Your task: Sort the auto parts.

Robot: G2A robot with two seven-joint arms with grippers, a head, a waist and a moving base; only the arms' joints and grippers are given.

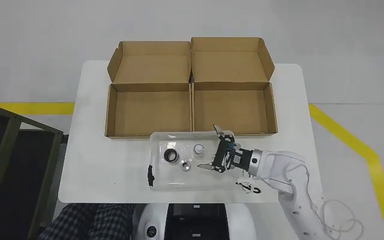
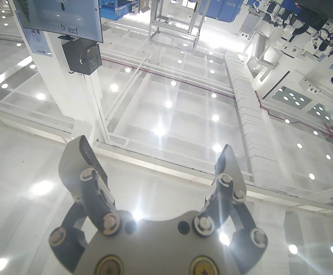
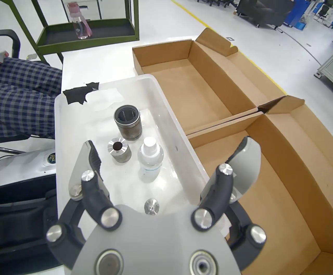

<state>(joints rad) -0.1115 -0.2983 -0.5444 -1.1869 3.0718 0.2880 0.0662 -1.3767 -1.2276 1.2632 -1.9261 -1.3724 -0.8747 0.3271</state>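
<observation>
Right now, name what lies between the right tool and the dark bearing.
Right wrist view: a small steel cylinder and a white-capped bottle.

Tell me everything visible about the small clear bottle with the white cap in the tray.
The small clear plastic bottle has a white cap and a pale label band low on its body. It stands upright on the floor of the translucent plastic tray, beside the short silver metal cylinder, apart from it.

Pink bottle [image 3: 79,22] on green cart [image 3: 91,42]
</observation>
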